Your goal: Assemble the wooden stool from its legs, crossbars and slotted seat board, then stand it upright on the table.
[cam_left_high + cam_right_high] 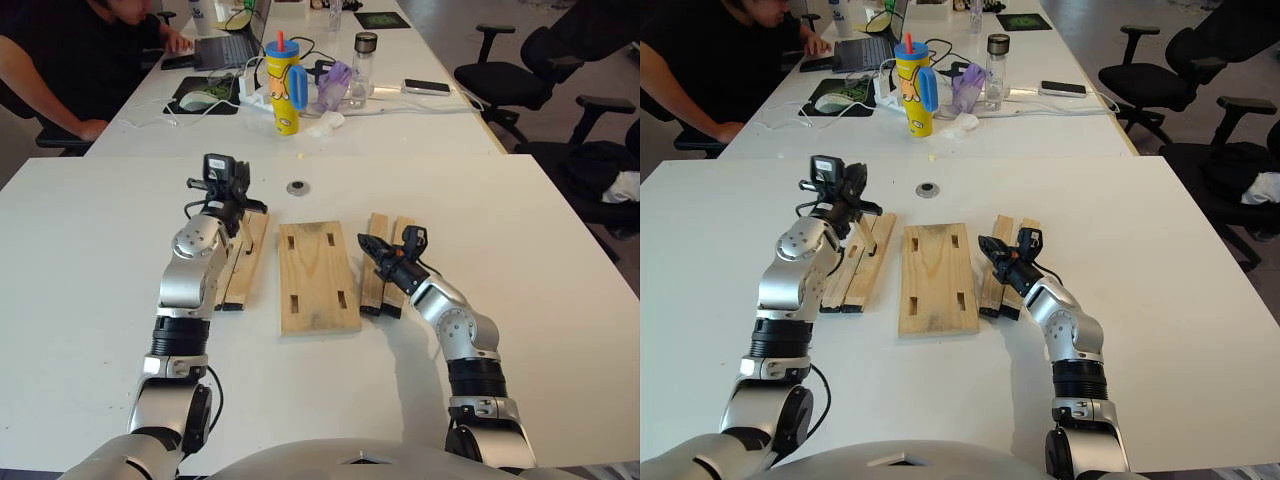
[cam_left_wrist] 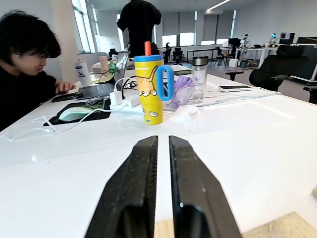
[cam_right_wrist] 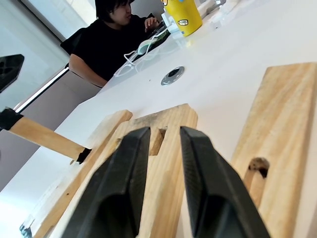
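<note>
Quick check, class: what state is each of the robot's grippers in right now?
Left gripper: shut, with nothing between its fingers.
Right gripper: slightly open and empty, poised over a wooden piece.

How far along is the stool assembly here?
Only one crossbar and a leg in the left pile look joined yet: the seat board lies flat, its slots empty, with a left pile and a right pile of wooden pieces beside it. In hand: the right gripper, jaws open, sits low over the right pile; the left gripper is above the left pile. Left to do: finish joining legs and crossbars, fit them into the seat, stand the stool upright.
</note>
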Available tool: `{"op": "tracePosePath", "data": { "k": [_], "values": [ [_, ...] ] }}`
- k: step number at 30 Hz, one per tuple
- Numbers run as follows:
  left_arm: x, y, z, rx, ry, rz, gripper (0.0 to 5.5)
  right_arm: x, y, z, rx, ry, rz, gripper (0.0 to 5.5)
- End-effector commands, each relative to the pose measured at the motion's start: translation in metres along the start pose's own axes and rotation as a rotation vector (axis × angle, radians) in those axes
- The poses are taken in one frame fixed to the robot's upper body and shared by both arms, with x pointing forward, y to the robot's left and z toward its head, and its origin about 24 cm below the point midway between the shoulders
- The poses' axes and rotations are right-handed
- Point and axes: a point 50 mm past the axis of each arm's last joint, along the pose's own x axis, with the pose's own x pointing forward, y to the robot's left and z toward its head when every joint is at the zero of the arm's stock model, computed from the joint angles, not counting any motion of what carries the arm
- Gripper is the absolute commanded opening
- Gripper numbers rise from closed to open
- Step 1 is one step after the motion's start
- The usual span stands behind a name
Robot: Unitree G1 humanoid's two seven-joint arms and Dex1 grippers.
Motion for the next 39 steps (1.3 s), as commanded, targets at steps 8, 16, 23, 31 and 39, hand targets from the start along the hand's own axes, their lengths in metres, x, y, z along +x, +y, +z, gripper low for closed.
{"op": "tracePosePath", "data": {
  "k": [8, 16, 23, 31, 39],
  "values": [
    [-0.015, 0.028, -0.001, 0.045, -0.097, 0.225, 0.41, 0.001, -0.001, 0.0, -0.009, 0.003, -0.006, 1.1],
    [-0.066, 0.024, 0.024, -0.01, -0.266, 0.246, 1.44, -0.005, -0.003, -0.001, -0.012, 0.01, -0.014, 1.1],
    [-0.101, 0.006, -0.004, -0.029, -0.116, 0.103, 2.32, -0.007, -0.003, 0.001, -0.012, 0.002, -0.025, 1.1],
    [-0.09, -0.003, -0.036, -0.021, 0.038, 0.061, 3.13, 0.0, 0.001, 0.014, -0.051, -0.037, -0.032, 1.1],
    [-0.066, -0.001, -0.048, -0.042, 0.083, 0.081, 3.16, 0.0, 0.002, 0.019, -0.023, -0.071, -0.009, 0.67]
  ]
}}
